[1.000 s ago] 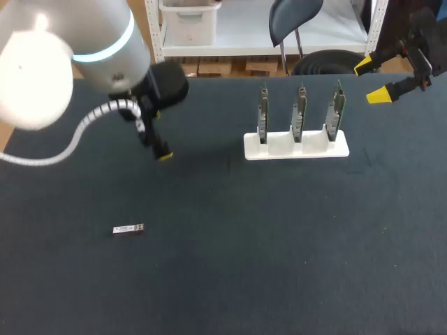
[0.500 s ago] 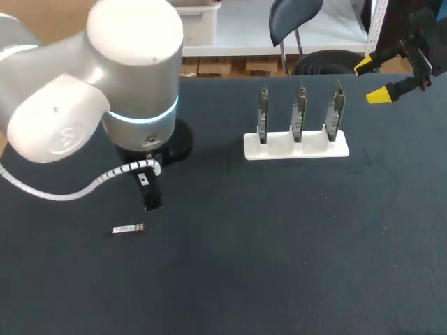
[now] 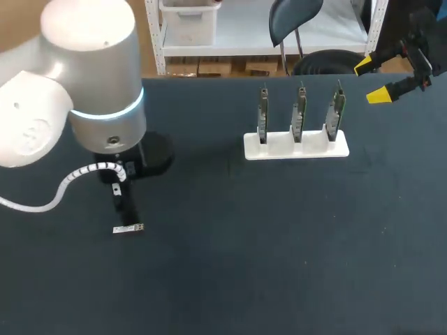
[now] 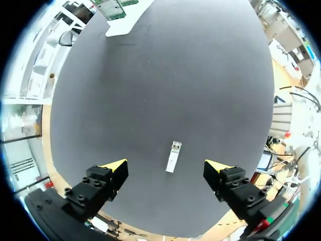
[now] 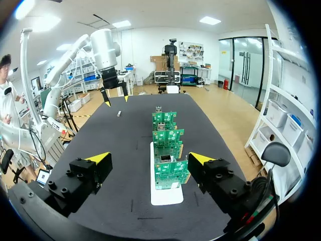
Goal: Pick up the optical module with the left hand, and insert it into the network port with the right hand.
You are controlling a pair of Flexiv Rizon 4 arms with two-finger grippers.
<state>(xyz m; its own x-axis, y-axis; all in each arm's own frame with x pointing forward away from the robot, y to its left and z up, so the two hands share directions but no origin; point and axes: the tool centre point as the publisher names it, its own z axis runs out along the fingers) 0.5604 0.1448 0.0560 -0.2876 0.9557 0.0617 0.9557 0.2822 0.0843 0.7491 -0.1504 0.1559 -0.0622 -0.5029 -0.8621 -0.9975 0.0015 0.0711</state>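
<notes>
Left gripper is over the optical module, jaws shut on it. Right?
No. The left gripper is over the optical module, but its jaws are open; the module lies on the table between them. The left wrist view shows it.

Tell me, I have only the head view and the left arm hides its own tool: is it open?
Observer: Yes, in the left wrist view the left tool is open, yellow tips wide apart.
Operator: Touching the optical module?
Observer: No, the optical module lies flat on the table between the fingers, clear of both.
Operator: What does the right tool face?
Observer: The right tool looks down the row of three boards in the white holder, one behind another.
</notes>
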